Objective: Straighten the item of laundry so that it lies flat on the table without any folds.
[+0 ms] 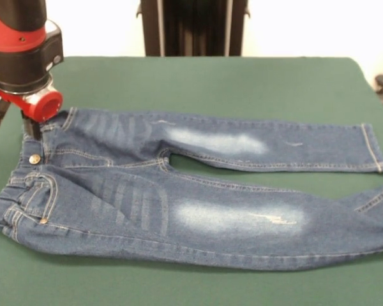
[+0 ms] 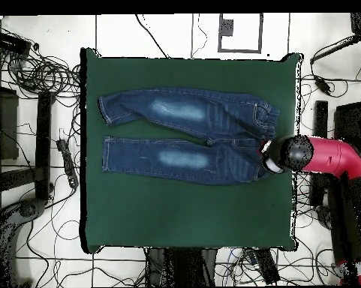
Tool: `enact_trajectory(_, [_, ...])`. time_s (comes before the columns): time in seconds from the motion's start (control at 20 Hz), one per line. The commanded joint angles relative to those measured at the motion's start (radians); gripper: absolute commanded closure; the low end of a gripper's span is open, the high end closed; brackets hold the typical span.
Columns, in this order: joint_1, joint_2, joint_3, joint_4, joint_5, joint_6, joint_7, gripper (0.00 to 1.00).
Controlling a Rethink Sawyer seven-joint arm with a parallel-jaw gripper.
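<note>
The item of laundry, a small pair of blue jeans (image 1: 179, 191), lies spread on the green table (image 1: 210, 83), with its waist at the left and both legs running right. The near leg's cuff end bends upward at the right edge. From overhead the jeans (image 2: 191, 135) lie across the table (image 2: 175, 217) with the waist at the right. The leg nearer the top edge angles slightly at its cuff. My gripper (image 1: 32, 127) comes down under the red and black arm at the waistband's far corner. In the overhead view the gripper (image 2: 267, 154) sits at the waist edge, mostly covered by the arm.
Tangled cables (image 2: 33, 75) and dark equipment lie on the floor left of the table in the overhead view. More gear stands at the right side (image 2: 322, 120). Wide green cloth surrounds the jeans, most of it towards the bottom edge (image 2: 175, 225).
</note>
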Motion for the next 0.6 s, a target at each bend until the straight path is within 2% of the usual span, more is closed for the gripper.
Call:
enact_trajectory(0.05, [-0.093, 0.002, 0.139, 0.061, -0.022, 0.027, -0.572, 1.0])
enact_trajectory(0.3, [-0.05, 0.024, 0.137, 0.004, -0.04, 0.062, -0.531, 1.0])
enact_trajectory(0.6, [-0.013, 0.1, 0.148, -0.104, 0.002, 0.105, -0.538, 1.0])
